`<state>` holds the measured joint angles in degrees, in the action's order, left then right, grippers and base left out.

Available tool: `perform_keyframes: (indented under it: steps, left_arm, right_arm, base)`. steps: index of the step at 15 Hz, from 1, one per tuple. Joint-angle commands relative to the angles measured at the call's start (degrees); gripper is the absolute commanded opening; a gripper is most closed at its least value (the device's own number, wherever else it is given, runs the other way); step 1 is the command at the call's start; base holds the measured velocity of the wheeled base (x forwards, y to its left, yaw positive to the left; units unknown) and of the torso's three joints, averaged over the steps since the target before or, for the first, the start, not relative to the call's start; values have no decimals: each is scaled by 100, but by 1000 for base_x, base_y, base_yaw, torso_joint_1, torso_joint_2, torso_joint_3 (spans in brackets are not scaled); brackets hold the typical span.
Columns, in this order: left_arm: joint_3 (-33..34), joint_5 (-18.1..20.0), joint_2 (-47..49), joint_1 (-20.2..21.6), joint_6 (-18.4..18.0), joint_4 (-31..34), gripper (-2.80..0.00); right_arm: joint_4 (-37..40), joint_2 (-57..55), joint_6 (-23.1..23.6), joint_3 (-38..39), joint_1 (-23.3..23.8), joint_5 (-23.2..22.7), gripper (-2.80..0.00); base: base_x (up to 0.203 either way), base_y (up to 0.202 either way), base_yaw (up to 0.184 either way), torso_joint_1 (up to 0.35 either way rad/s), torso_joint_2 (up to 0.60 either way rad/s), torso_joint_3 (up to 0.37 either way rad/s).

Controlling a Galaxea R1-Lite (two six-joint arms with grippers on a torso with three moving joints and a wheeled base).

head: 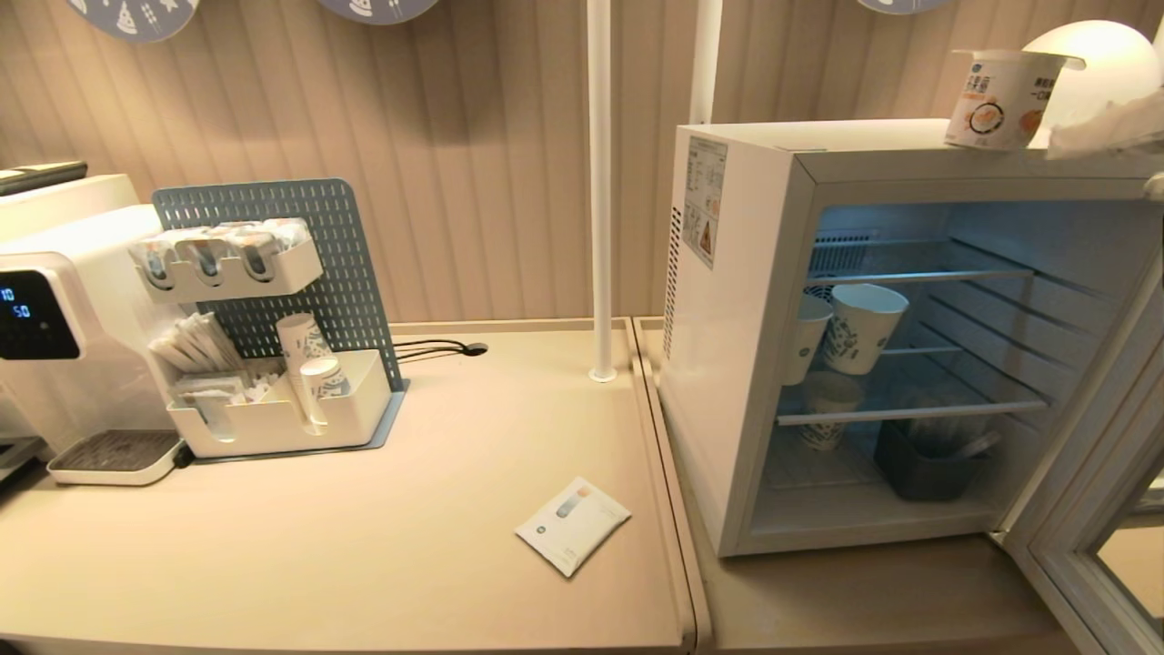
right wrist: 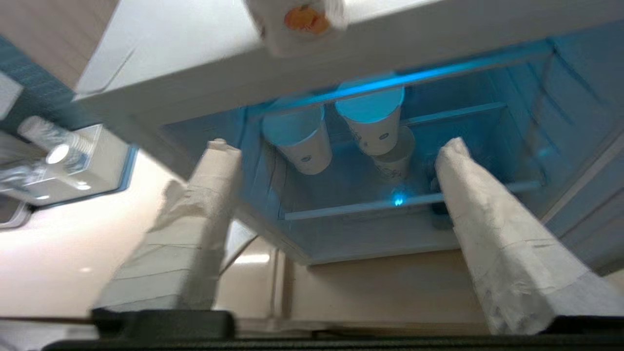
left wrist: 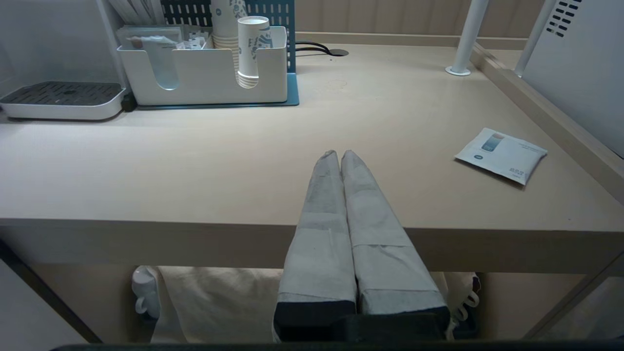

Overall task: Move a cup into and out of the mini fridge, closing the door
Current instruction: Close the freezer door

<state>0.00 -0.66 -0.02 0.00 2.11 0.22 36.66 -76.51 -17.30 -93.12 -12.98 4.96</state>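
The cup (head: 1000,100), small and white with an orange label and a foil lid, stands upright on top of the mini fridge (head: 727,364). The fridge's door (head: 1082,537) is swung wide open to the right. My right gripper (right wrist: 336,151) is open, its wrapped fingers wide apart with nothing between them. It hangs in front of the lit fridge interior, just below the cup (right wrist: 297,19). In the head view, one of its fingers (head: 1105,127) shows next to the cup. My left gripper (left wrist: 340,155) is shut and empty, parked at the counter's front edge.
Paper cups (head: 859,327) sit on the fridge's wire shelf, with a dark bin (head: 928,468) below them. On the counter lie a white sachet (head: 573,525), a cup organizer (head: 273,409) and a drinks machine (head: 55,327). A white pole (head: 600,182) stands left of the fridge.
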Motion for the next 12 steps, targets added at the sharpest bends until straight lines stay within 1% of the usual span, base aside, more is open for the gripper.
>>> perform_keyframes:
  steps: [1,5,7,8,9,10,12]
  left_arm:
    - [9,-4,2,0,8,4,-280]
    - [9,-4,2,0,0,4,-280]
    - [9,-4,2,0,0,4,-280]
    - [9,-4,2,0,0,4,-280]
    - [9,-4,2,0,0,4,-280]
    - [9,-4,2,0,0,4,-280]
    - [9,-4,2,0,0,4,-280]
  right_arm:
    - [128,846,12,319,-13,-170,-280]
    - [628,2411,2,1036,-59,-330,-280]
    - [1253,3144,-57,1235,-32,-333,-280]
    - [1660,3492,-139,1286,75,-332,-280]
    - [1978,3834,-192,1348,285,-347,-280]
    - [2120,4153,-193,1437,533,-386,-280]
    - [2135,4883,18,1618,1170,-714,-280]
  base:
    - [0,0,0,0,0,0]
    - [0,0,0,0,0,0]
    - [0,0,0,0,0,0]
    - [0,0,0,0,0,0]
    - [0,0,0,0,0,0]
    - [0,0,0,0,0,0]
    - [0,0,0,0,0,0]
